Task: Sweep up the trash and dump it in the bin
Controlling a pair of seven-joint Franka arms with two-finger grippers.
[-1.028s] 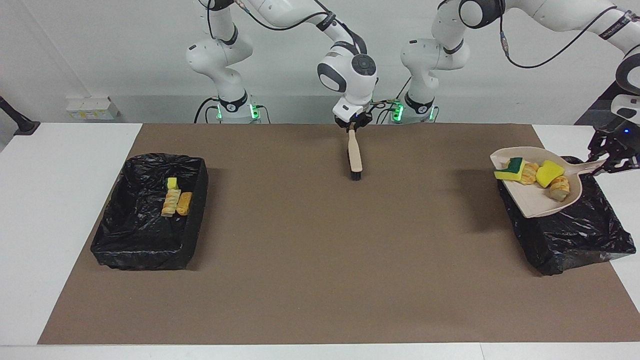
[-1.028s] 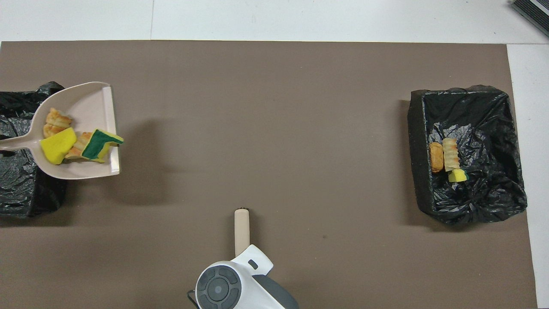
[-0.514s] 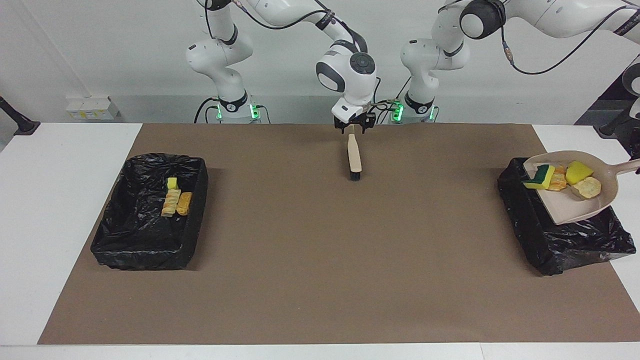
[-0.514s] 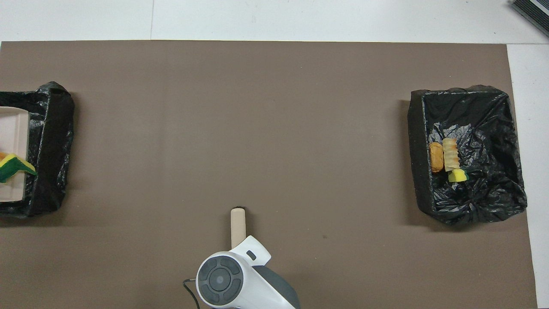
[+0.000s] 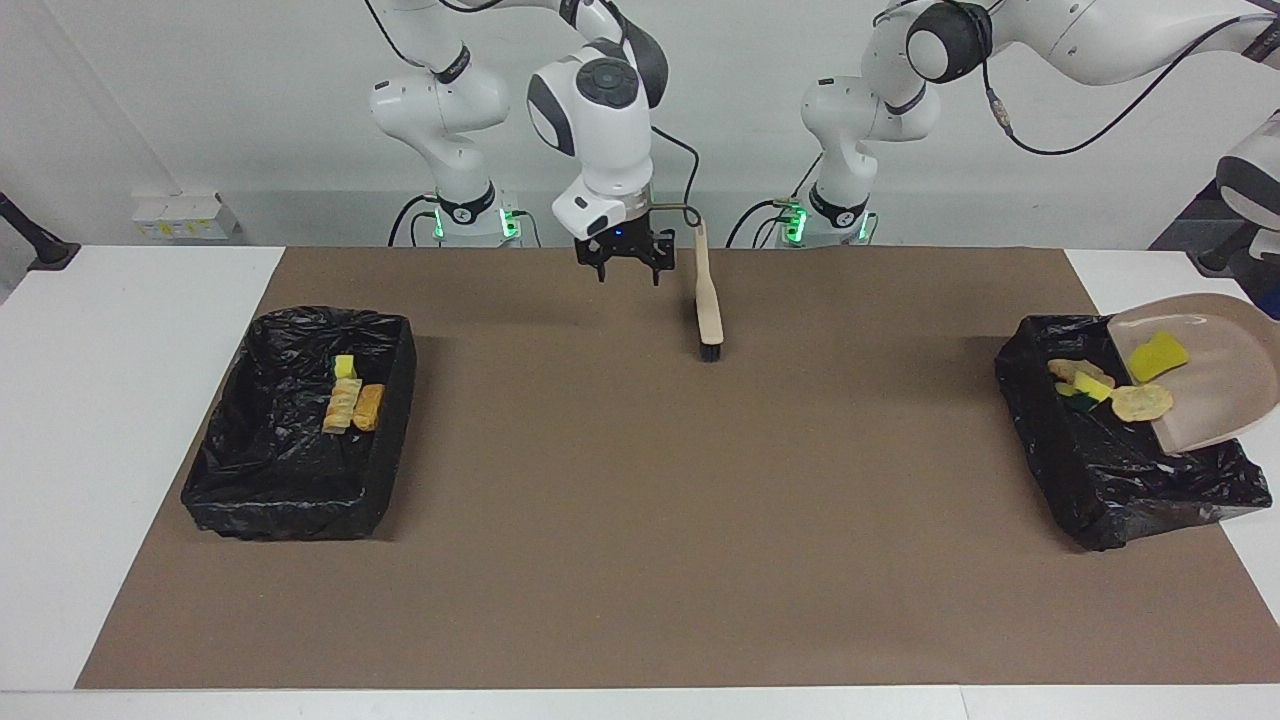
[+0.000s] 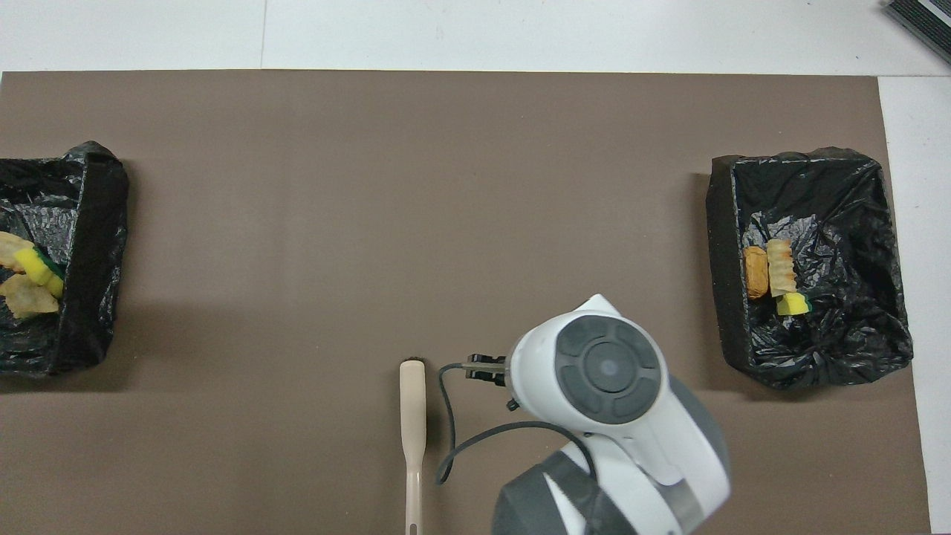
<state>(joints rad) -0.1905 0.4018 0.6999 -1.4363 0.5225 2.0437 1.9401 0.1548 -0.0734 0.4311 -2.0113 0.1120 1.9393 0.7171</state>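
Your brown mat [image 5: 640, 560] carries two black-lined bins; the bin [image 5: 1120, 470] at the left arm's end has the tilted dustpan [image 5: 1215, 390] over it — scraps [image 5: 1110, 392] sliding in; the other bin [image 5: 290, 440] holds three. The brush [image 5: 709, 305] lies flat; beside it your right gripper [image 5: 627, 262] hangs spread, empty; your left gripper is out of view, holding the dustpan's handle.

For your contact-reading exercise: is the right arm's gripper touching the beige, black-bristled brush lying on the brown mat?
Apart. In the facing view, the right gripper hangs beside the beige brush with bare mat showing between its open jaws and the handle.
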